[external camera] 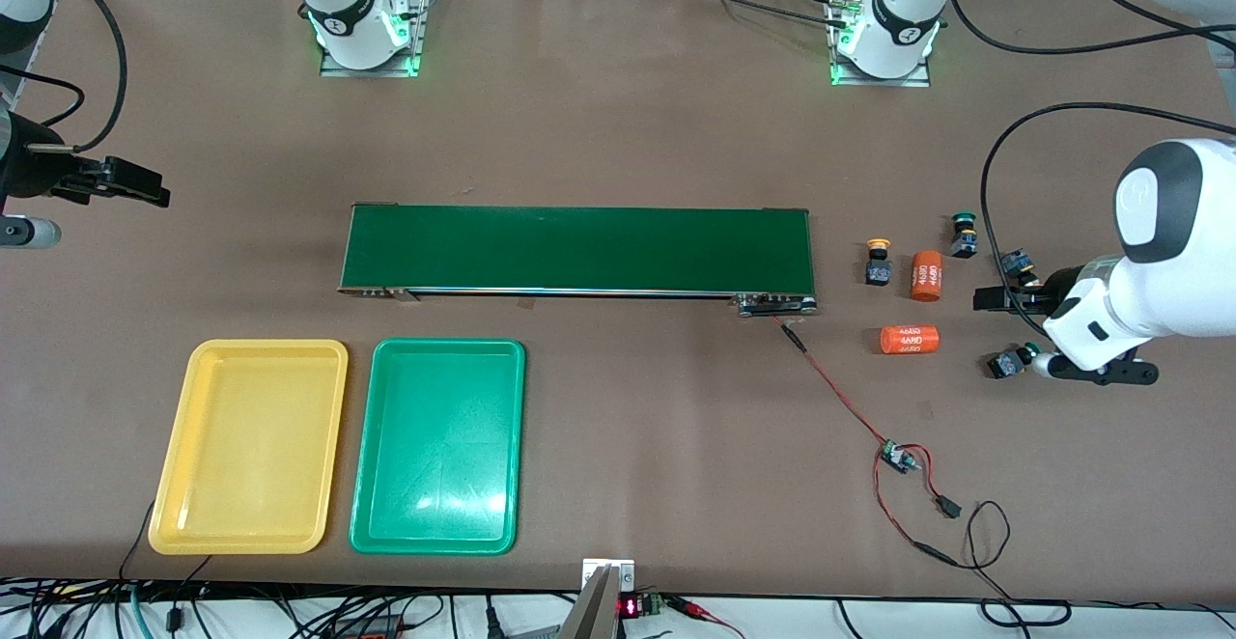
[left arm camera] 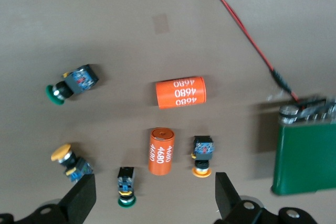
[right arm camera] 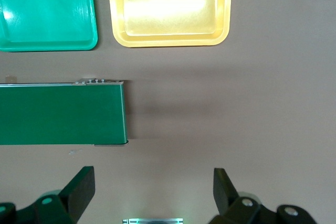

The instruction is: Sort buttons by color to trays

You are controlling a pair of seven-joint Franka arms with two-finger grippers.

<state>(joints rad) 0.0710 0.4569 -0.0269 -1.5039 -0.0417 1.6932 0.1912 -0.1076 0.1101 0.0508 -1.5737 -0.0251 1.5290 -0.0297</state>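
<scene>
Four tiny push-button switches with dark bodies and round caps lie on the brown table at the left arm's end, none in a tray. One yellow-capped button (external camera: 878, 263) stands just off the end of the long dark-green conveyor belt (external camera: 579, 250). One green-capped button (external camera: 963, 235) sits farther from the front camera, beside an orange cylinder with white print (external camera: 926, 275). Second orange cylinder (external camera: 909, 340) lies nearer the camera. Second green-capped button (external camera: 1009, 362) lies on its side next to the left arm's wrist. Second yellow-capped button (left arm camera: 71, 159) shows best in the left wrist view; in the front view its cap is mostly hidden by the arm.

Left gripper (left arm camera: 155, 195) hangs over the button cluster, fingers spread wide, holding nothing. Right gripper (right arm camera: 154, 190) is over bare table at the right arm's end of the belt, fingers spread wide, empty, waiting.

Shallow yellow plastic tray (external camera: 250, 446) and shallow green plastic tray (external camera: 439, 446) sit side by side, nearer the camera than the belt, toward the right arm's end, yellow outermost. Red wire (external camera: 840, 393) runs from the belt's end to a small circuit board (external camera: 898, 456).
</scene>
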